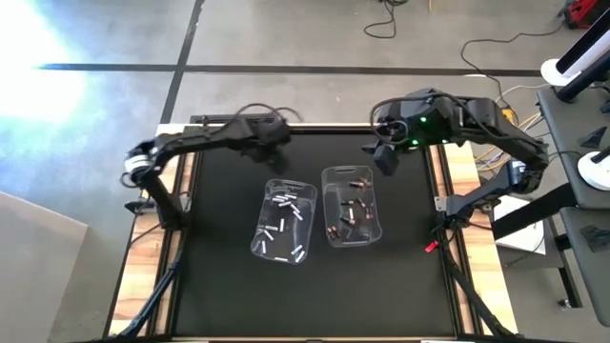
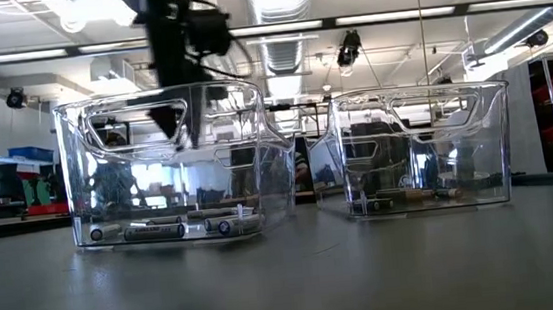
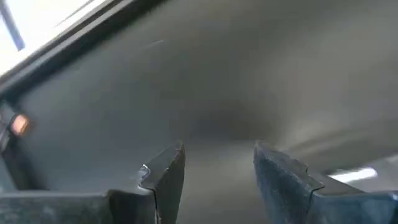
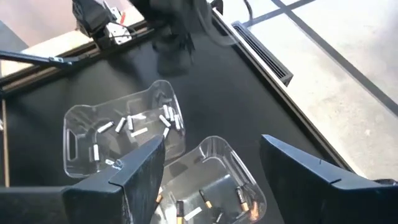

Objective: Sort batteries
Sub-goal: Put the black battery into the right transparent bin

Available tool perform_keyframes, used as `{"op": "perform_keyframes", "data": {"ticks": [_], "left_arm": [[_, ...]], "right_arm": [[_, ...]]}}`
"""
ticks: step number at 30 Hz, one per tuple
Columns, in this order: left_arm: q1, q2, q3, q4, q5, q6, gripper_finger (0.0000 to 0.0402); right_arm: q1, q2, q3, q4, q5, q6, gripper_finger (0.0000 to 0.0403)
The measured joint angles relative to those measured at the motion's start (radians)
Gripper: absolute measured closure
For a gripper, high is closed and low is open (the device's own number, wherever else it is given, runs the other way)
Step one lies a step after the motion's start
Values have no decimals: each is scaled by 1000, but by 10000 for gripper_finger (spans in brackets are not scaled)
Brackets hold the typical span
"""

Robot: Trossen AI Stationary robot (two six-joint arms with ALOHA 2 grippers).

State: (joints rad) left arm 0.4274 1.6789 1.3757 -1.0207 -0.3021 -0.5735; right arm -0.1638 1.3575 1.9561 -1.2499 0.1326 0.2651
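Two clear plastic bins stand side by side mid-table. The left bin (image 1: pixel 284 221) holds several white batteries (image 1: pixel 282 202) on its floor. The right bin (image 1: pixel 350 205) holds several dark batteries (image 1: pixel 351 211) with copper ends. My left gripper (image 1: pixel 265 154) hangs open over bare black tabletop just beyond the left bin's far end, with nothing between its fingers (image 3: pixel 168 171). My right gripper (image 1: pixel 381 157) is open and raised high, beyond the right bin's far right corner. It looks down on both bins (image 4: pixel 124 134), with nothing between its fingers.
The black tabletop (image 1: pixel 305 295) lies bare in front of the bins and along both sides. Wooden strips (image 1: pixel 152 257) and the arms' frame rails border it left and right. Cables (image 1: pixel 496 133) trail past the right arm's base.
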Motion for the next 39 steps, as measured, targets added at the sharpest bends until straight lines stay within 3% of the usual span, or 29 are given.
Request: {"op": "perform_keyframes", "data": {"ticks": [7,13,17,24,32,39], "left_arm": [[198,-113,-302,120,-21,-77,231],[360,-130,-454,240,-59,-265,231],[428,-140,-503,348,-80,-308,231],[512,-141,-490,389,-200,-307,231],[518,-92,-465,443,-285,-417,231],[564,17,-373,380,-284,-510,231]], "right_arm": [[0,43,0,7,0,-40,146],[0,57,0,-1,-9,-23,148],[0,55,0,-27,-9,11,158],[0,42,0,-38,-9,15,169],[0,41,0,-37,-3,-8,159],[0,41,0,-63,-3,-27,150]]}}
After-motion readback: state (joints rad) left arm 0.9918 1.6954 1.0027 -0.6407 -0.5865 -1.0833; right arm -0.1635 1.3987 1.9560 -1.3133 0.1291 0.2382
